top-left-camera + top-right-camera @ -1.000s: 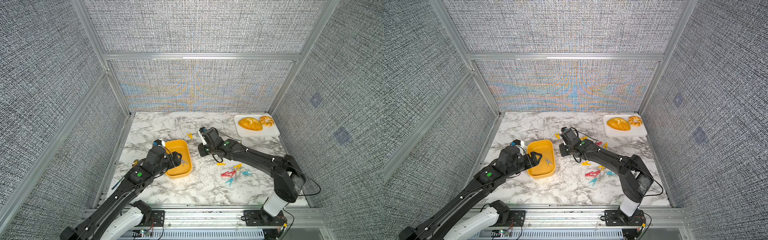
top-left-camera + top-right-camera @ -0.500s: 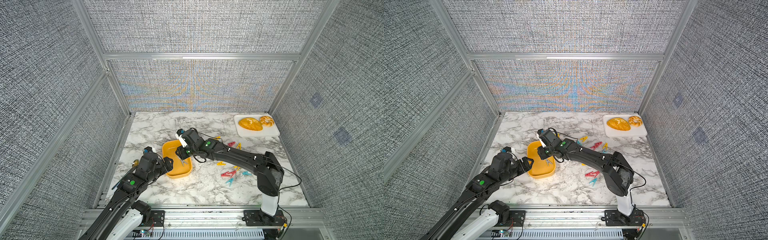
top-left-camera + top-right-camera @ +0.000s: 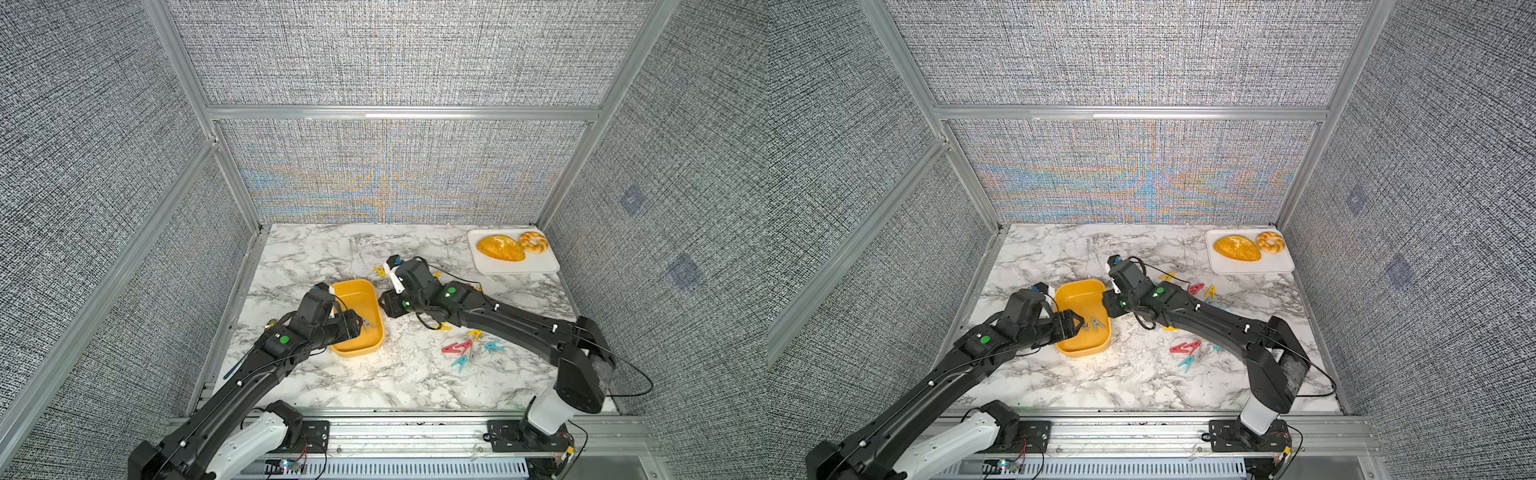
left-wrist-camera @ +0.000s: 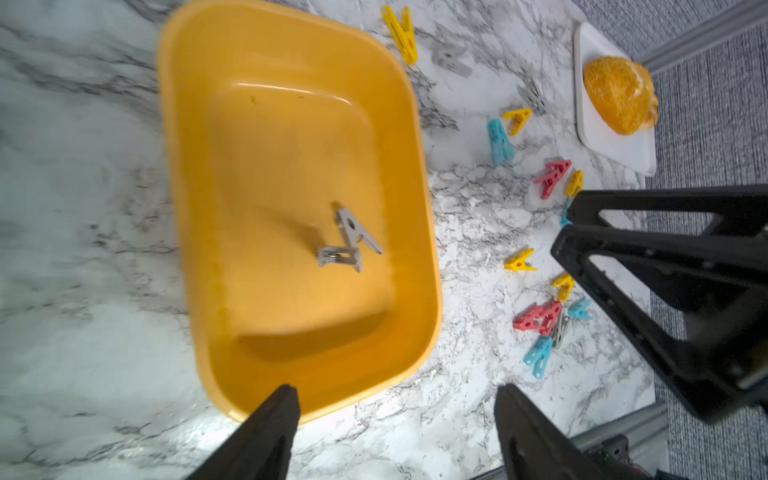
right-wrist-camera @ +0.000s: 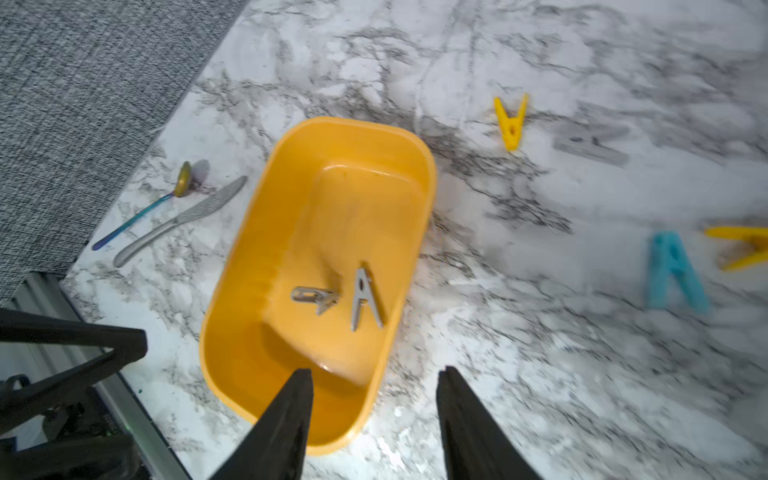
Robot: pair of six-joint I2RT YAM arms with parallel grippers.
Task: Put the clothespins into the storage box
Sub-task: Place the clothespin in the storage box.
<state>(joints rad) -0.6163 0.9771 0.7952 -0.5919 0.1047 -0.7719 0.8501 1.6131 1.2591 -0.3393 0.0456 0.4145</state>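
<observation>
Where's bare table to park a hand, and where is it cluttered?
Bare: the table behind the box, and the front strip between box and rail. Crowded: right of the box, loose clothespins run back toward the bread tray. Left of the box lie a spoon and knife.

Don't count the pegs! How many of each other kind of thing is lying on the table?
Yellow box: 1
White tray: 1
Breads: 2
Spoon: 1
Knife: 1
Total: 6
</observation>
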